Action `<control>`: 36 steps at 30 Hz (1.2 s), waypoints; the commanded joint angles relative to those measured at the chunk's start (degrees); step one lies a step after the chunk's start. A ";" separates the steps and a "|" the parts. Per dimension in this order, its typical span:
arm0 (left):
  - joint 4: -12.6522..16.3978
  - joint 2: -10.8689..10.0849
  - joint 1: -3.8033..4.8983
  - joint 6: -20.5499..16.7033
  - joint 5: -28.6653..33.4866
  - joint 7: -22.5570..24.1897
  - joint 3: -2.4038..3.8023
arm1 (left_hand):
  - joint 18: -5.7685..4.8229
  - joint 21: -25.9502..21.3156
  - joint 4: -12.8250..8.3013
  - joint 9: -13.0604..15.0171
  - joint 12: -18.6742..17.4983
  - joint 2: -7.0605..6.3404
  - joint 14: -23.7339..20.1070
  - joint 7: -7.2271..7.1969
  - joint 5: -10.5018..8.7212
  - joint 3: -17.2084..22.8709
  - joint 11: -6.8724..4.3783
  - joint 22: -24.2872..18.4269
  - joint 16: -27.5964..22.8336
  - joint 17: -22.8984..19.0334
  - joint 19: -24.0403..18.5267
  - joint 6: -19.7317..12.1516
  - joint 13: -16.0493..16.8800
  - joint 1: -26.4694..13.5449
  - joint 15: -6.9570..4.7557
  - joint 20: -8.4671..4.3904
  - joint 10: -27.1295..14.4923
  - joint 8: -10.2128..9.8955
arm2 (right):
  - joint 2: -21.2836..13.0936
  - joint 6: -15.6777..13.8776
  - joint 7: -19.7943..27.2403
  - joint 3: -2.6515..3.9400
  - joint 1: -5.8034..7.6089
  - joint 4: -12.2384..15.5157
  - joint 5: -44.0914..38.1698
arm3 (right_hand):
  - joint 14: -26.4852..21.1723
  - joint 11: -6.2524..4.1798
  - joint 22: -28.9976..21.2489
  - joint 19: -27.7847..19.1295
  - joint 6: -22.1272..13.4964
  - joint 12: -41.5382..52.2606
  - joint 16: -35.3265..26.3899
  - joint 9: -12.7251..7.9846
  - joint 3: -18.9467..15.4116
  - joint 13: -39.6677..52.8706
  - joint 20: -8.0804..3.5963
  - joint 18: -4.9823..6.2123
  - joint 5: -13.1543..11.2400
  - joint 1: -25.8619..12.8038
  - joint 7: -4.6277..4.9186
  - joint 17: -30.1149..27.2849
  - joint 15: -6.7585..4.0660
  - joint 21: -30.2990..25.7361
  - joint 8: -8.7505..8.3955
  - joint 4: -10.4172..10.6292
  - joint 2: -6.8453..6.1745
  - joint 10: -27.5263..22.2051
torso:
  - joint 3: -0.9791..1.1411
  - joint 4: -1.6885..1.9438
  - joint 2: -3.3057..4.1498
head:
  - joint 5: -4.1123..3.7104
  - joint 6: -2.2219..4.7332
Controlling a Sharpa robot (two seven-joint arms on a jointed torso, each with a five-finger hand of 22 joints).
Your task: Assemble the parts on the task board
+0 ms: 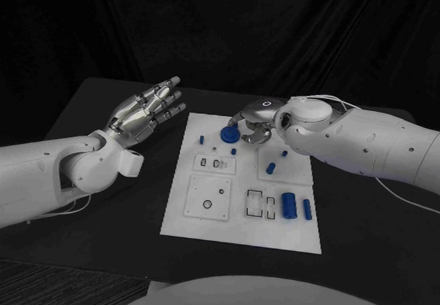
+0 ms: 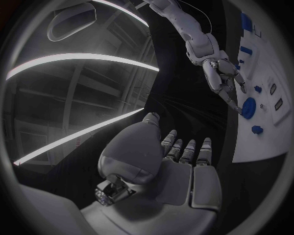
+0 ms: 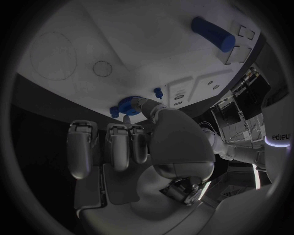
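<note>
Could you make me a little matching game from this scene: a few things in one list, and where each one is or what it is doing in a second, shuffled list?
Things:
1. left hand
2. right hand
3. round blue disc
4. large blue cylinder

Places or states:
A. lies on the near part of the task board
B. raised beside the board, fingers spread, holding nothing
C. at the board's far edge, touched by fingertips
D. reaches over the board's far end

Pairs: 1-B, 2-D, 3-C, 4-A

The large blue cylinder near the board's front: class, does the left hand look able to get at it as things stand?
Probably yes. The left hand is open beside the task board, and nothing lies between it and the large blue cylinder; the right hand is busy at the far end.
</note>
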 commanded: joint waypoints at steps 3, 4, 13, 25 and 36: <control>0.06 0.07 -0.10 0.78 -0.01 2.36 0.05 | 0.84 0.39 0.00 0.08 -0.20 -0.08 0.18 0.24 0.35 0.43 0.59 0.09 -0.21 -0.07 -0.05 0.00 -0.07 0.59 0.42 0.54 0.02 0.22 | -0.34 1.36 -1.58 0.02 -0.19 -0.05 -0.15 | 5.95 1.34 13.68 3.61 6.35 0.14 0.15 1.20 -0.01 15.08 0.43 0.60 -0.21 -1.17 1.15 15.09 0.81 -0.10 1.07 0.77 0.01 5.99 | 0.01 -0.05 -0.02 | -0.01 -0.07; 0.06 0.06 -0.10 0.79 -0.01 2.35 0.05 | 0.84 0.39 0.00 0.08 -0.20 -0.08 0.18 0.24 0.35 0.43 0.59 0.09 -0.21 -0.07 -0.05 0.00 -0.07 0.59 0.42 0.54 0.02 0.22 | -0.38 1.37 -1.64 0.02 -0.20 -0.04 -0.15 | 5.95 1.56 13.67 3.60 7.03 0.14 0.15 1.05 0.00 15.08 0.62 0.60 -0.19 -1.31 1.42 15.09 1.03 -0.13 1.15 0.88 0.05 5.99 | 0.01 -0.05 -0.02 | -0.01 -0.07; 0.05 0.01 -0.12 0.84 -0.01 2.29 0.05 | 0.84 0.42 0.00 0.08 -0.20 -0.07 0.18 0.27 0.35 0.45 0.60 0.11 -0.21 -0.07 -0.02 0.02 -0.07 0.61 0.43 0.55 0.02 0.23 | -0.84 0.27 -2.16 0.02 -0.24 0.26 -0.15 | 5.95 3.18 13.74 3.75 14.58 0.14 0.15 1.39 0.16 15.08 2.07 0.56 -0.10 -1.90 3.16 15.09 2.46 0.05 3.01 1.40 0.34 5.99 | 0.06 -0.13 -0.02 | 0.05 -0.18; 0.20 -0.27 -0.12 0.73 -0.01 2.24 0.05 | 0.85 0.44 0.01 0.08 -0.20 -0.07 0.18 0.28 0.35 0.48 0.63 0.12 -0.21 -0.07 0.00 0.01 -0.07 0.64 0.44 0.57 0.02 0.23 | -2.08 -1.45 -2.52 0.02 -0.24 0.76 -0.15 | 5.95 3.03 13.70 3.69 19.85 0.14 0.15 6.90 -2.46 15.08 2.24 0.61 -0.26 -1.46 2.83 15.09 2.46 -0.09 7.51 0.95 1.35 5.99 | 0.00 -0.06 -0.04 | 0.27 -0.34; 0.22 -0.28 -0.12 0.71 -0.01 2.24 0.05 | 0.85 0.44 0.01 0.08 -0.20 -0.07 0.18 0.28 0.35 0.48 0.63 0.12 -0.21 -0.07 0.00 0.01 -0.07 0.64 0.44 0.57 0.02 0.23 | -2.23 -2.58 -1.89 0.02 -0.24 1.23 -0.15 | 5.95 2.93 13.63 3.58 13.15 0.14 0.15 6.74 -1.53 15.08 2.17 0.65 -0.06 -1.35 2.66 15.09 2.34 -0.29 3.78 1.02 1.26 5.99 | 0.02 -0.07 -0.04 | 0.18 -0.15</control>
